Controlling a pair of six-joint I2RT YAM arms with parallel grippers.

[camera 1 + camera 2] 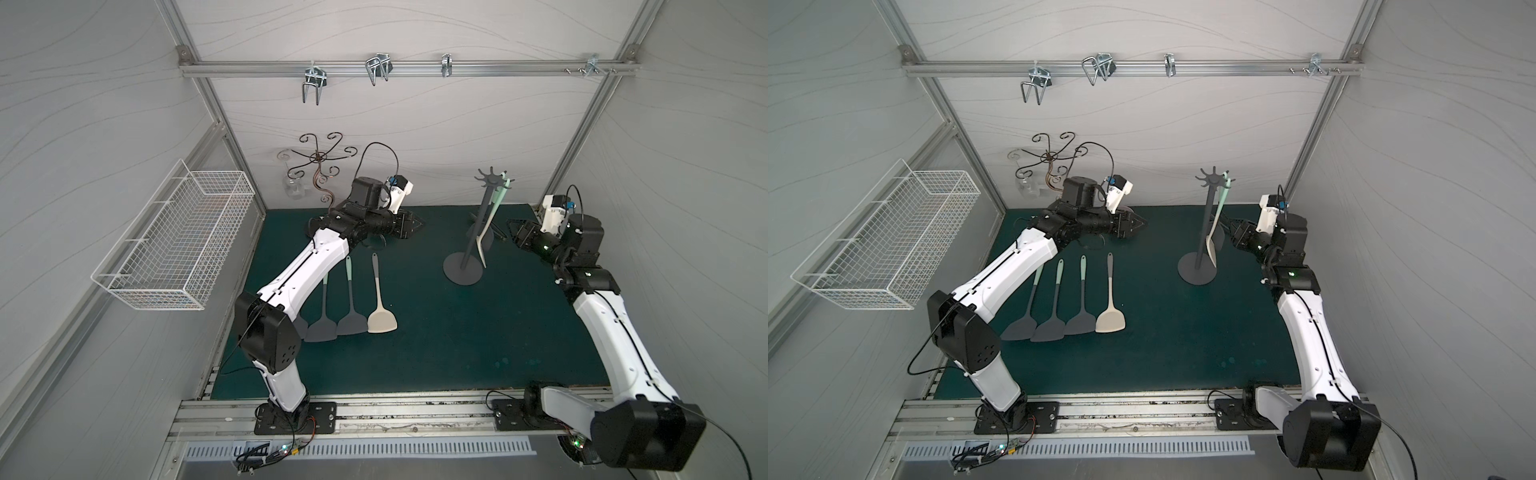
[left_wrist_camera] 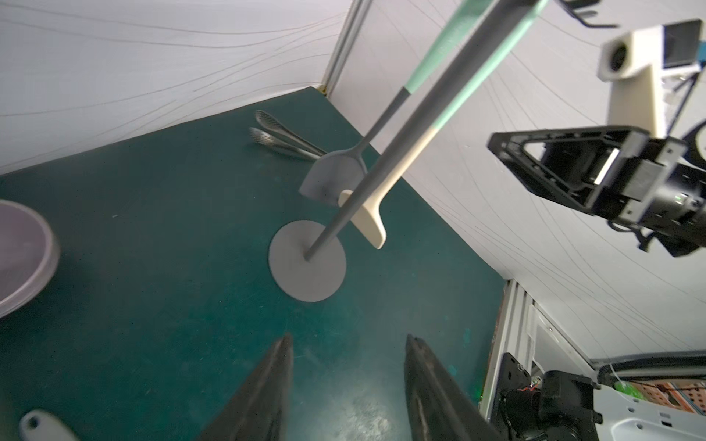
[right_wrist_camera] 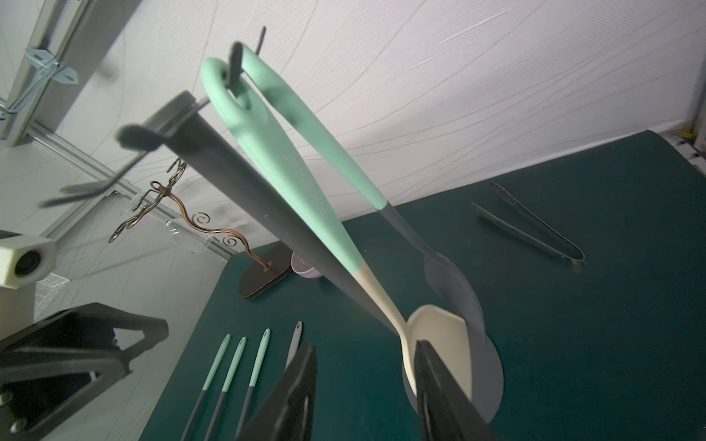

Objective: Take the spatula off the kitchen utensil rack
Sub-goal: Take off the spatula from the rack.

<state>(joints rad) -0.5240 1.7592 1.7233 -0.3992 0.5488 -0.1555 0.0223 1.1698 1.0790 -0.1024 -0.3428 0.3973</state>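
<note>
1. Spatula [image 3: 324,225], cream head and mint handle, hangs by its eye on a hook of the kitchen utensil rack [image 1: 478,224]. The head sits low, near the round base.
2. Step in hand, by your read: closing in for the grasp. The right fingers [image 3: 294,382] are spread with nothing pinched. The cream head sits just ahead of them, and one finger overlaps it in the wrist view. You can't tell if they touch.
3. The left fingers [image 2: 267,382] are spread too and empty, hovering over the counter [image 1: 436,340], well apart from the rack.
4. Next move likely calls for pinching the neck or lower handle. Then lift until the eye clears the hook tip and draw away from the pole.
5. In the way: a grey-headed spatula [image 3: 450,282] hangs on a neighbouring hook, its head just behind the cream one. The pole runs right beside the handle. Snagging either could tip the stand.
6. Around: four spatulas [image 1: 349,299] lie in a row by the left arm. Tongs [image 3: 535,225] lie beyond the rack, a brown scrolled stand [image 1: 324,166] stands at the back, and a wire basket [image 1: 178,237] hangs on the wall.
</note>
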